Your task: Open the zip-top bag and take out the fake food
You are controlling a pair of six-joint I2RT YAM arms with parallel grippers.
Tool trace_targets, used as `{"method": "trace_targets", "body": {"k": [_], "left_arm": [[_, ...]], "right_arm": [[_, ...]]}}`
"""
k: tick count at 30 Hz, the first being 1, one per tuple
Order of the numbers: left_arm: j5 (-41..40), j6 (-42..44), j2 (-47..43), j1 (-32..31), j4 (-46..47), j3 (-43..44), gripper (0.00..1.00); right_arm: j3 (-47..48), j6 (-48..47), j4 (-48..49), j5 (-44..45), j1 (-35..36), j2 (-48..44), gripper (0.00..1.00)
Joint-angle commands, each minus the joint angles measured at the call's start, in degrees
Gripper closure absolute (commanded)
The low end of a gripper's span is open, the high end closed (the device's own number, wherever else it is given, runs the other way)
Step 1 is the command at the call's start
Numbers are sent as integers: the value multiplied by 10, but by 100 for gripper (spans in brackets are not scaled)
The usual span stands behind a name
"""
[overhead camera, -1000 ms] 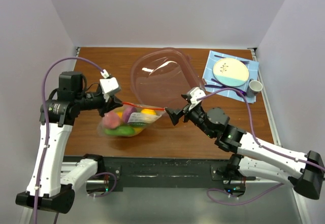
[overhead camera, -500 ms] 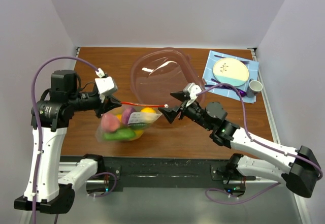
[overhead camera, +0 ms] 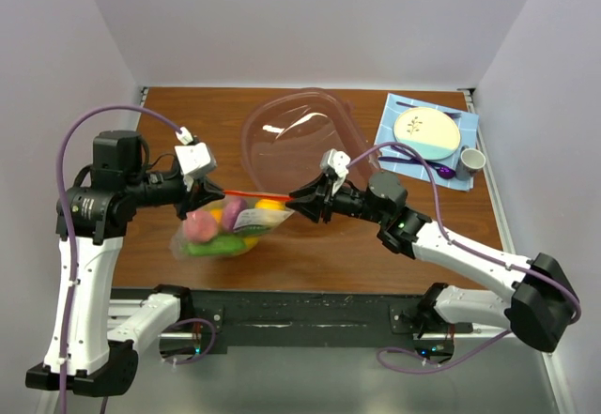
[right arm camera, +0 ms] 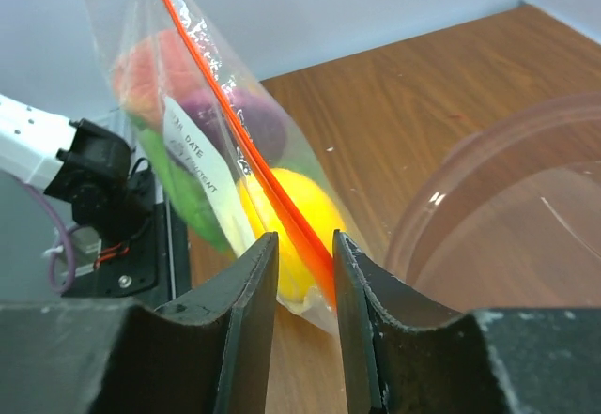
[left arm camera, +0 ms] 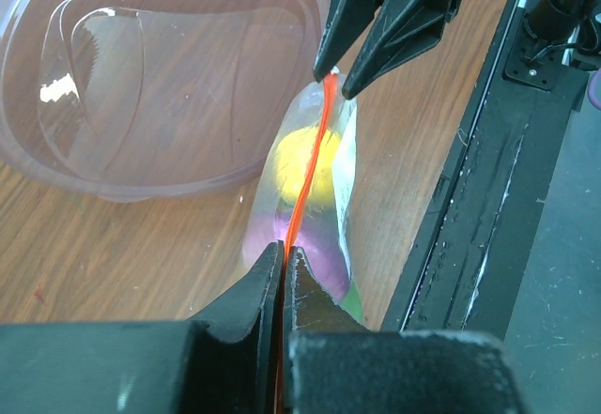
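The zip-top bag (overhead camera: 228,229) hangs just above the table with its orange-red zip strip (overhead camera: 254,191) stretched level between both grippers. My left gripper (overhead camera: 211,191) (left arm camera: 283,248) is shut on the strip's left end. My right gripper (overhead camera: 297,196) (right arm camera: 305,240) straddles the strip's right end. Its jaws stand narrow but apart, and the strip (right arm camera: 282,198) passes between them close to the right finger. The fake food is inside the bag: a yellow piece (right arm camera: 291,212), green pieces (right arm camera: 183,184), a pink one (overhead camera: 199,226) and a purple one (overhead camera: 237,210).
A large clear pinkish bowl (overhead camera: 300,142) lies just behind the bag. At the back right are a blue mat (overhead camera: 390,118) with a plate (overhead camera: 427,130), a purple spoon (overhead camera: 441,172) and a small cup (overhead camera: 472,160). A black rail (overhead camera: 310,306) runs along the near table edge.
My right gripper moved left to the strip's right end and its jaws narrowed around it. The left gripper kept its hold and shifted slightly left with the bag.
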Motion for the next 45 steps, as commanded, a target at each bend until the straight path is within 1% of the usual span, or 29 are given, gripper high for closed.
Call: {"method": "trace_targets", "body": {"k": [1, 4, 5, 6, 8, 11, 12, 15, 17, 20, 21, 25, 28, 29, 31, 32, 34, 41, 42, 45], "left_arm": [[30, -9, -11, 0, 15, 22, 100], [29, -8, -12, 0, 14, 23, 100], [29, -7, -11, 0, 12, 24, 100], [32, -5, -10, -1, 10, 24, 100], [36, -3, -9, 0, 5, 26, 100], [44, 4, -6, -1, -4, 26, 100], [49, 5, -5, 0, -8, 29, 100], [55, 18, 0, -1, -25, 32, 100], [59, 28, 6, -1, -38, 33, 100], [62, 31, 10, -1, -43, 34, 100], [66, 32, 11, -1, -43, 35, 100], [74, 43, 16, -1, -57, 38, 100], [69, 43, 12, -1, -57, 36, 100], [68, 45, 12, -1, -57, 34, 100], [67, 47, 11, -2, -58, 32, 100], [66, 47, 11, -2, -58, 32, 99], [62, 50, 13, -2, -58, 32, 99], [53, 65, 12, -2, -57, 24, 99], [52, 66, 13, -2, -57, 24, 99], [49, 71, 12, -2, -56, 19, 98]], "right_arm": [[35, 1, 1, -44, -2, 6, 67], [38, -2, -7, -48, -3, 7, 66], [36, -3, -7, -45, -3, 9, 64], [36, -5, -7, -43, -3, 11, 59], [39, -13, -14, -35, -4, 16, 56], [54, -38, -42, -2, -3, 20, 53], [59, -53, -57, 33, -3, 18, 52], [60, -76, -56, 80, -4, 2, 49], [65, -82, -58, 96, -5, -3, 48], [80, -83, -65, 94, -7, -1, 46], [83, -100, -71, 88, -7, 6, 46], [111, -114, -85, 74, -9, 29, 46], [139, -124, -107, 33, -9, 50, 46], [148, -127, -115, 6, -9, 56, 46], [177, -138, -151, -31, -9, 74, 46], [185, -143, -167, -70, -9, 79, 46], [202, -149, -202, -99, -9, 89, 47], [186, -165, -240, -164, -14, 63, 50], [190, -165, -248, -192, -22, 60, 50], [192, -150, -254, -233, -38, 50, 50]]}}
